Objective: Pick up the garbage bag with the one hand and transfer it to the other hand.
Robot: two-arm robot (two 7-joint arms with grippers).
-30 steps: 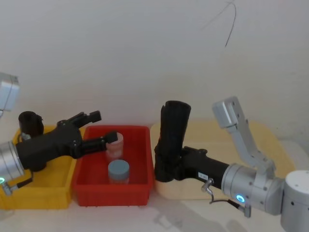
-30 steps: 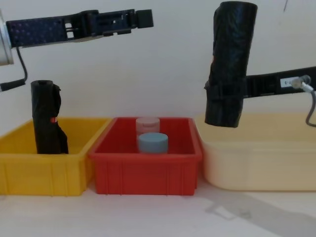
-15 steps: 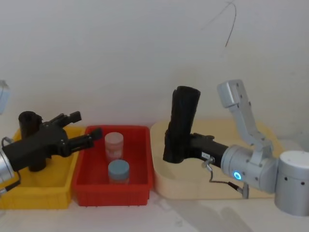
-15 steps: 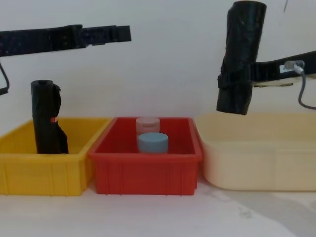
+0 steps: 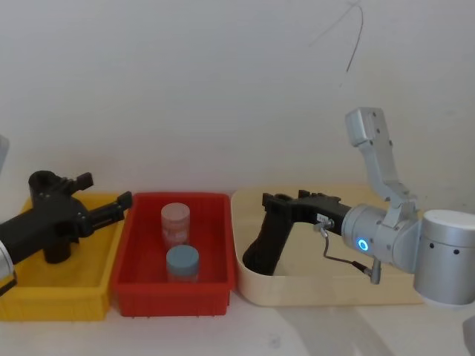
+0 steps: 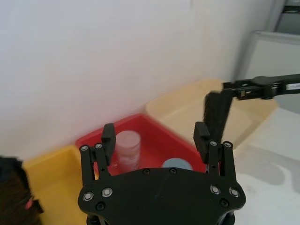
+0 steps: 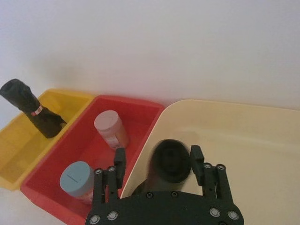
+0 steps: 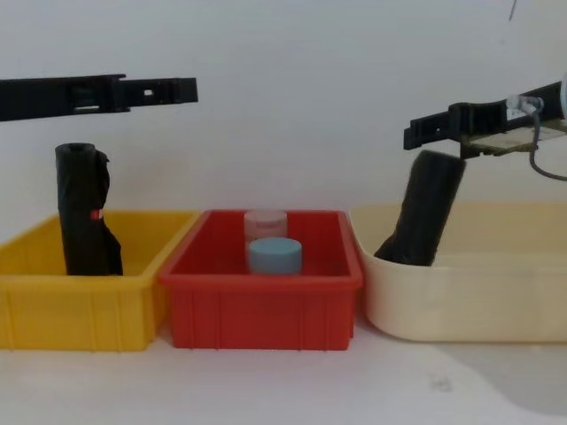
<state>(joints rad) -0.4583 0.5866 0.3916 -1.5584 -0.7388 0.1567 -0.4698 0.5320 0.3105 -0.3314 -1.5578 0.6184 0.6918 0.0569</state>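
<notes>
The garbage bag, a thick black roll, stands tilted in the left end of the cream bin, its top leaning right in the chest view. My right gripper hovers just above the bag's top, open, its fingers straddling the roll without gripping it. It shows from the side in the chest view. My left gripper is open and holds nothing, raised over the yellow bin and pointing right. The left wrist view shows its fingers spread wide.
A second black roll with a red sticker stands in the yellow bin. The red bin in the middle holds a pink jar and a blue-lidded jar. A white wall rises close behind the bins.
The right gripper carried the bag right, over the cream bin, and let go; the bag dropped in and leans there. The left gripper drew back leftward, staying open.
</notes>
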